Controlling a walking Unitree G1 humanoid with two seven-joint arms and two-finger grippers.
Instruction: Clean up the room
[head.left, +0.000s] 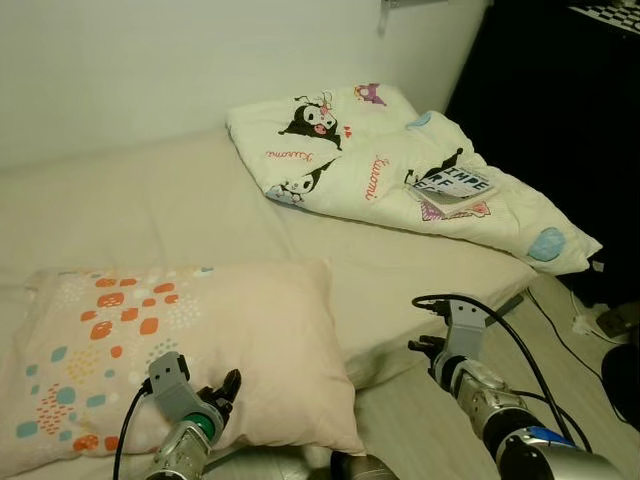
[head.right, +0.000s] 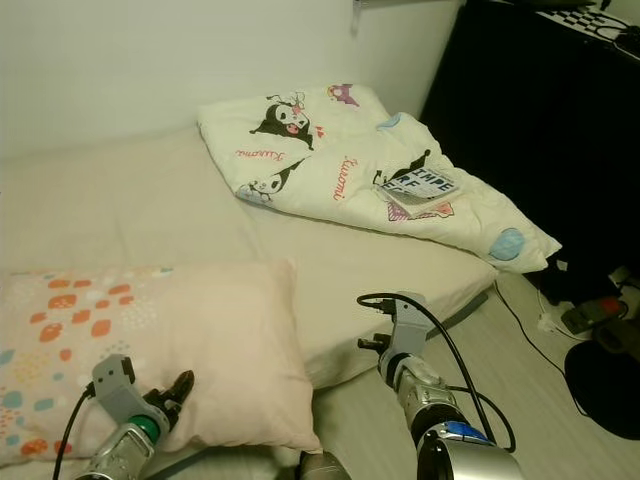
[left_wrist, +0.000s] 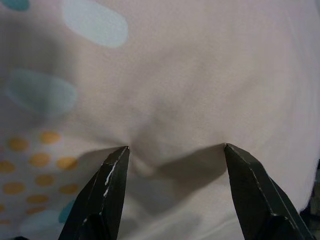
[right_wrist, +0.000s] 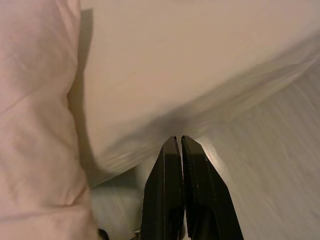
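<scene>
The left arm's silver metal forearm carries a green ring behind a grey block-shaped wrist housing, with a thin black cable running along it. The right arm's silver ribbed forearm shows a blue band near the elbow, a grey bracket, and looping black cables. Both sets of jaws are long, black, glossy and tapered to points.

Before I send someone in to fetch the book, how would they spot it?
Start at the bed. At its far right end lies a folded cartoon-print blanket. The book rests on top, a thin cover with bold black lettering.
</scene>
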